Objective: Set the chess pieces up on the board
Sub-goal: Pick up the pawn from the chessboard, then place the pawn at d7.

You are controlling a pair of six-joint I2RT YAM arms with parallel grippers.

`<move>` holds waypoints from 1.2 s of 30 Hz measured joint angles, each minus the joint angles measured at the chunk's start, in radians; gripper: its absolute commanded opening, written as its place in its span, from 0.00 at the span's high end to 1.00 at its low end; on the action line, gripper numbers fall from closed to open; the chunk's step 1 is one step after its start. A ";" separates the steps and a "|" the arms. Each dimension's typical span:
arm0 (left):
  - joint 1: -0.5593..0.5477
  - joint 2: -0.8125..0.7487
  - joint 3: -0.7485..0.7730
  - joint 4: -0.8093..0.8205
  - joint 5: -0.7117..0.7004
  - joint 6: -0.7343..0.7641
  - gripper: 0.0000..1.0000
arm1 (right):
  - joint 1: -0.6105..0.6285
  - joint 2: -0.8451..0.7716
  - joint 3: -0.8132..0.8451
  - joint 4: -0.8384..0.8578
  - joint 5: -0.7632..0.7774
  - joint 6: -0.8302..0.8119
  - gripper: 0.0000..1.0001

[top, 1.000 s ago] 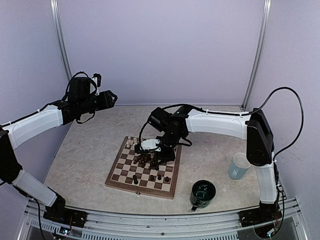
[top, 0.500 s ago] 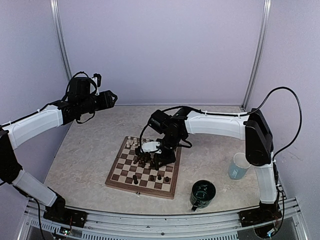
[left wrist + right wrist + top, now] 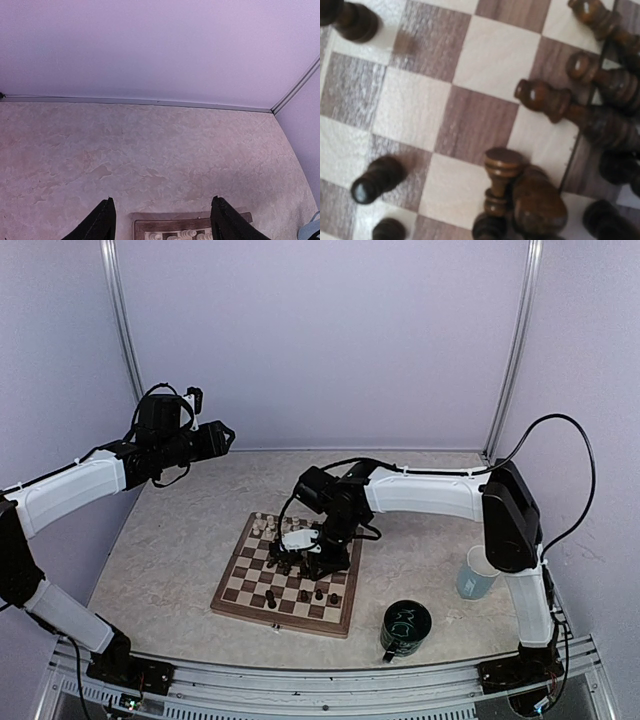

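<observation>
The board (image 3: 240,602) lies mid-table with dark brown chess pieces (image 3: 295,562) clustered at its middle, a few more (image 3: 318,593) nearer me, and cream-white pieces (image 3: 262,524) along its far left edge. My right gripper (image 3: 306,554) is low over the dark cluster; its fingers do not show in the right wrist view. That view shows the checks (image 3: 492,50), toppled dark pieces (image 3: 542,97), a tilted dark piece (image 3: 501,170) and a standing pawn (image 3: 375,180). My left gripper (image 3: 222,435) hangs high at the far left, open and empty (image 3: 162,220), clear of the board.
A dark green mug (image 3: 405,626) stands near the front right of the board. A pale blue cup (image 3: 478,572) stands further right by the right arm. Walls close off the back and both sides.
My right gripper has hardly moved, still low over the cluster of dark pieces. The left arm has not moved.
</observation>
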 measured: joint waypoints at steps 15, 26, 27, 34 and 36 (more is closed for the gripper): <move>0.000 0.000 0.000 0.000 0.003 0.000 0.35 | 0.001 -0.021 -0.032 -0.008 -0.005 0.002 0.94; 0.000 0.002 0.000 0.000 0.007 0.000 0.35 | 0.015 -0.110 -0.031 -0.039 -0.029 0.003 0.94; 0.000 0.002 0.000 0.000 0.007 0.000 0.35 | 0.019 -0.109 -0.020 -0.042 -0.030 0.003 0.94; 0.000 0.008 0.000 0.000 0.010 0.000 0.35 | 0.076 -0.051 0.137 -0.065 -0.045 0.006 0.93; 0.000 0.008 0.002 -0.001 0.010 0.000 0.35 | 0.092 -0.021 0.168 -0.067 -0.050 0.007 0.93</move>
